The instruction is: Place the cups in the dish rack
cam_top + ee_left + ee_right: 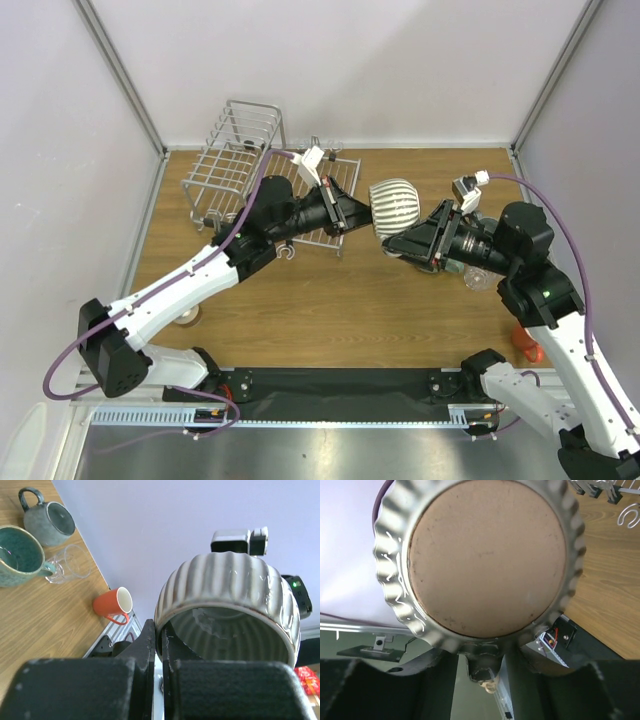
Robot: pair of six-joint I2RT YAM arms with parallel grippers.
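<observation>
A ribbed grey-white cup (395,205) hangs on its side in the air between my two grippers, right of the dish rack (235,150). My left gripper (352,213) is shut on its rim (165,630), one finger inside and one outside the cup (230,590). My right gripper (400,243) faces the cup's brown base (487,555). Its fingers straddle the cup's handle (482,660), with a narrow gap still showing on the left side. A teal cup (17,555), a grey mug (50,522), a clear glass (70,562) and an orange-red cup (111,605) stand on the table.
The rack's flat grid tray (335,180) lies under my left gripper, and its raised slots stand at the far left. The orange-red cup (530,345) shows beside my right arm, near the table's right edge. Walls enclose the table at the back and on both sides.
</observation>
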